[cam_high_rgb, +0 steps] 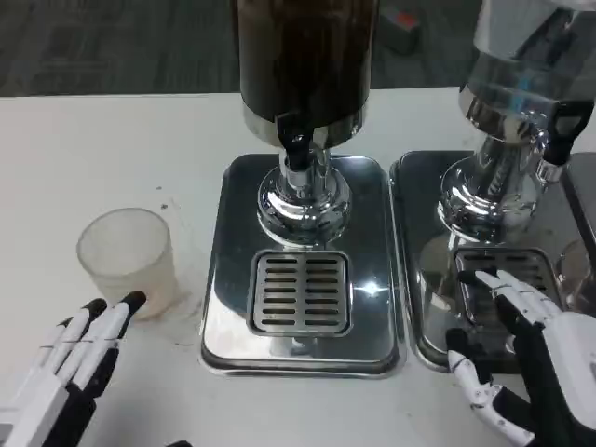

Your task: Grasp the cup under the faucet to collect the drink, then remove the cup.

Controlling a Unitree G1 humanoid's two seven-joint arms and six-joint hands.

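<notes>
The cup (128,261) stands on the bench (102,149) left of the dispenser tray (303,317), beside the released left hand (74,368).

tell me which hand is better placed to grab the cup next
Left. The left hand lies open with its fingertips right beside the cup, which stands on the table left of the dark dispenser's drip tray. The right hand rests open over the second tray, across from the cup.
</notes>
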